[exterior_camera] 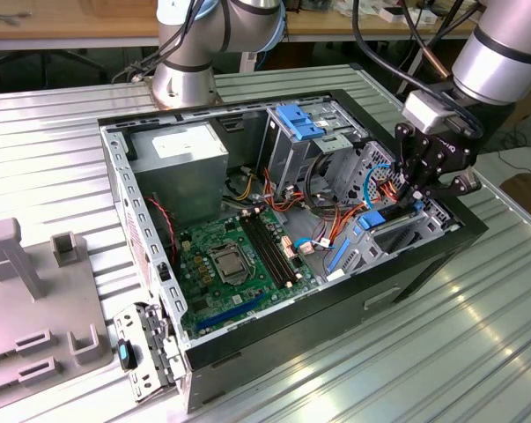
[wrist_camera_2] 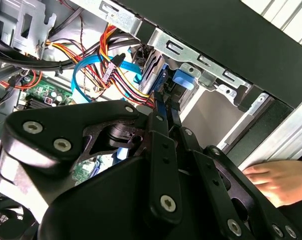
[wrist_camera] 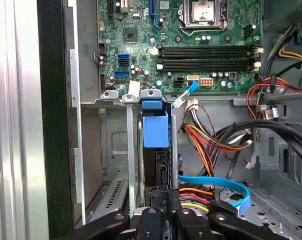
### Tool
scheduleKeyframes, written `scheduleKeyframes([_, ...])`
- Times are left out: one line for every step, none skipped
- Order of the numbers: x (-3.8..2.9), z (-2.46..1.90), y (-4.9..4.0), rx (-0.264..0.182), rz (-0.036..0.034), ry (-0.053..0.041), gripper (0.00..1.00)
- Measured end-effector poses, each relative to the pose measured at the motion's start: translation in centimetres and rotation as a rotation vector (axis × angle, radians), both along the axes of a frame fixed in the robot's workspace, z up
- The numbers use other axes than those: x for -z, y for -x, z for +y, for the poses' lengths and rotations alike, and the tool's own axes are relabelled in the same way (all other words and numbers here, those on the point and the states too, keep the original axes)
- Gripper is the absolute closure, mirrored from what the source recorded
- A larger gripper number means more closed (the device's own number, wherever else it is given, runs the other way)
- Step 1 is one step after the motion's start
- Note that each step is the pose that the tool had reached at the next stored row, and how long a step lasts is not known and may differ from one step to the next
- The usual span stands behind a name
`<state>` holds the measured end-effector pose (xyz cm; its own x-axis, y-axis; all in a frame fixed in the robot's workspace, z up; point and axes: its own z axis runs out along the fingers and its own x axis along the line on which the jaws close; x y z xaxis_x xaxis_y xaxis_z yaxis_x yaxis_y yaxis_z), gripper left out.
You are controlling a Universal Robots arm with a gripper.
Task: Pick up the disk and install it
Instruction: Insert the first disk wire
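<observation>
The gripper (wrist_camera: 169,200) is clenched on the rear edge of the disk (wrist_camera: 155,132), which stands on edge in the drive cage (wrist_camera: 132,165) (long axis running straight ahead of the jaws, toward the motherboard (wrist_camera: 191,45)).

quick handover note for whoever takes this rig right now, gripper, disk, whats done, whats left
Gripper: down inside the open computer case, at the drive cage on the exterior view's right; its fingers are closed on the edge of the disk.
Disk: standing on edge in the drive bay, blue carrier showing between the metal rails in the first wrist view.
Done: disk picked up and brought into the bay.
Left: whether it is fully seated cannot be told; gripper not yet released.
Note: a person's hand rests beside the case in the second wrist view.
</observation>
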<state>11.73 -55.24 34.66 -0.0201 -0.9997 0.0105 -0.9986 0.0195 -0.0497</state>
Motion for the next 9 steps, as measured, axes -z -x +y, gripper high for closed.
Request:
scheduleKeyframes([-0.13,0.00,0.00,0.000,-0.0001,-0.0001,0.84])
scheduleKeyframes([-0.30,0.00,0.00,0.000,0.0000,0.0002,0.84])
scheduleKeyframes([-0.32,0.00,0.00,0.000,0.0000,0.0001,0.84])
scheduleKeyframes([-0.33,0.00,0.00,0.000,-0.0001,0.0001,0.84])
scheduleKeyframes([-0.35,0.00,0.00,0.000,0.0000,0.0003,0.84])
scheduleKeyframes([-0.36,0.00,0.01,0.000,0.0000,0.0005,0.84])
scheduleKeyframes([-0.36,0.00,0.02,-0.001,0.0000,0.0005,0.84])
scheduleKeyframes([-0.36,0.00,0.02,-0.001,0.0000,0.0005,0.84])
scheduleKeyframes([-0.36,0.00,0.03,-0.001,0.0000,0.0004,0.84])
